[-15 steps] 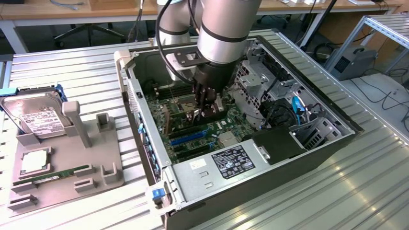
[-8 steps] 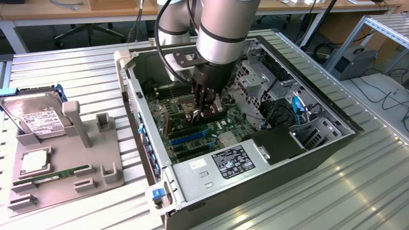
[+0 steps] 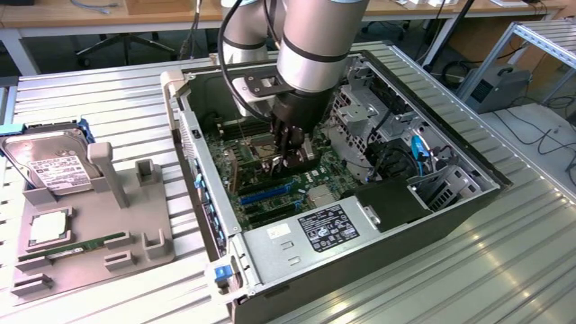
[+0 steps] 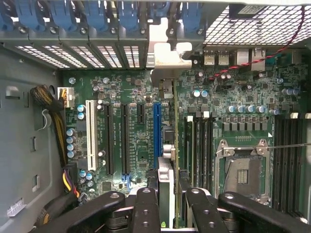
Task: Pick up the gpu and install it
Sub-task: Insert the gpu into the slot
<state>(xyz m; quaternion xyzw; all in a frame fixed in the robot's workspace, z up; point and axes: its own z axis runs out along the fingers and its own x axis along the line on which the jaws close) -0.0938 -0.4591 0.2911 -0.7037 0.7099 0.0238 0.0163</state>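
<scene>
a ribbed metal surface (image 3: 108, 101) carries everything here, with wooden desks and cables in the background behind it. on it stands an open computer case (image 3: 360, 256), lying so its inside faces up, and to the exterior view's left a grey holder tray (image 3: 90, 250). a silver labelled hard drive (image 3: 50, 165) stands in that tray, a long thin green ram stick (image 3: 85, 244) lies in a slot near its front edge, and a cpu (image 3: 50, 228) sits flat between them.

my arm (image 3: 311, 40) reaches down into the case, and my end effector (image 3: 293, 152) hangs over the motherboard (image 3: 270, 182), beside the drive cage (image 3: 360, 115).

in the wrist view my end effector (image 4: 166, 204) is closed on the gpu (image 4: 166, 187), which i hold on edge between my black fingers (image 4: 146, 208); its silver bracket side faces the camera and the green board edge shows just beside it. the card hangs above the motherboard (image 4: 141, 102), roughly in line with the blue expansion slot (image 4: 157, 131) and between the black slots (image 4: 124, 138) and the ram slots (image 4: 197, 145). whether the card touches the slot i cannot tell. the empty cpu socket (image 4: 243, 170) lies beyond the ram slots, and a white slot (image 4: 89, 133) sits near the yellow and black cable bundle (image 4: 60, 145).
</scene>
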